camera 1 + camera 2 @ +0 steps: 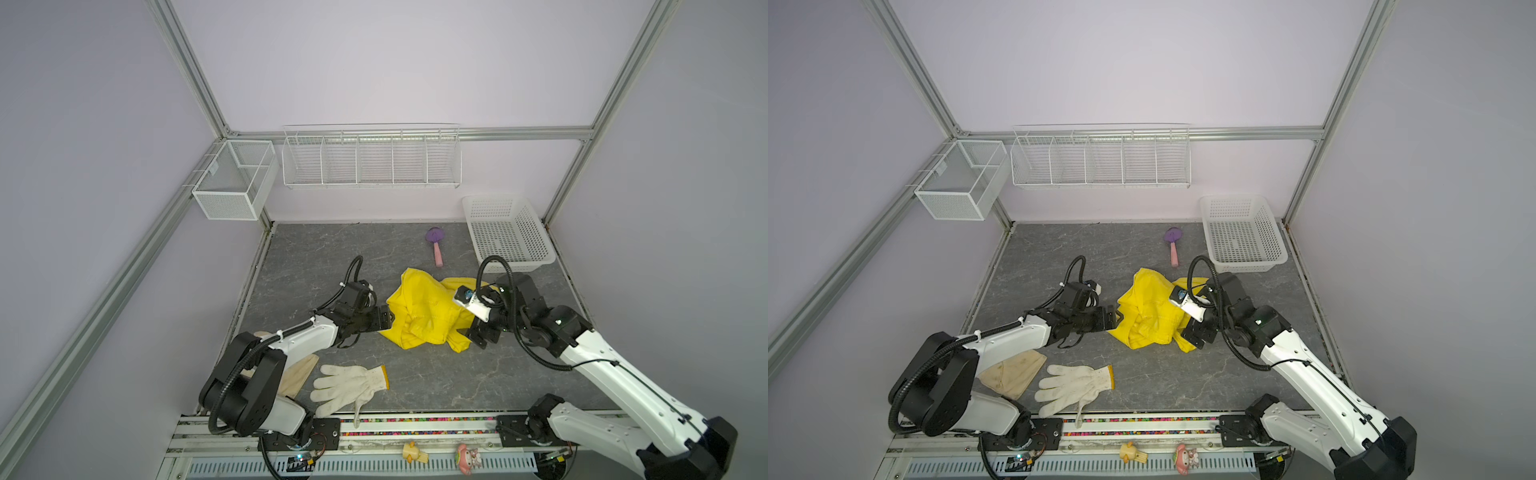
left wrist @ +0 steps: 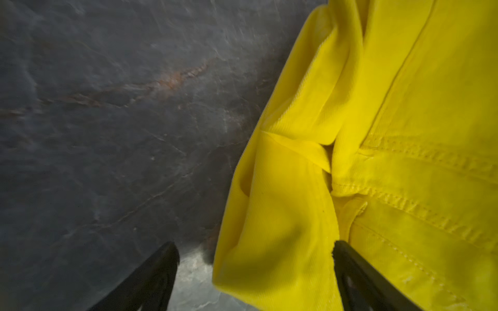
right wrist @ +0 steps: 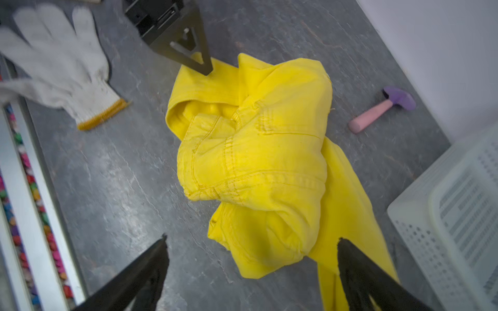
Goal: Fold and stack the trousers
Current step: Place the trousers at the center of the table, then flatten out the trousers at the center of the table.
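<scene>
Left hand (image 2: pixel 254 243) straddles trousers (image 2: pixel 404 129) edge, clear only from its wrist.

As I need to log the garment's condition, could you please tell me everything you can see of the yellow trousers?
The trousers are bright yellow cloth, denim-like, with double-stitched seams. They lie crumpled in a heap, unfolded, on the grey table, one leg trailing out. One edge sits between the tips of the open left gripper; the open right gripper hovers well above them. Neither is closed on them.
</scene>
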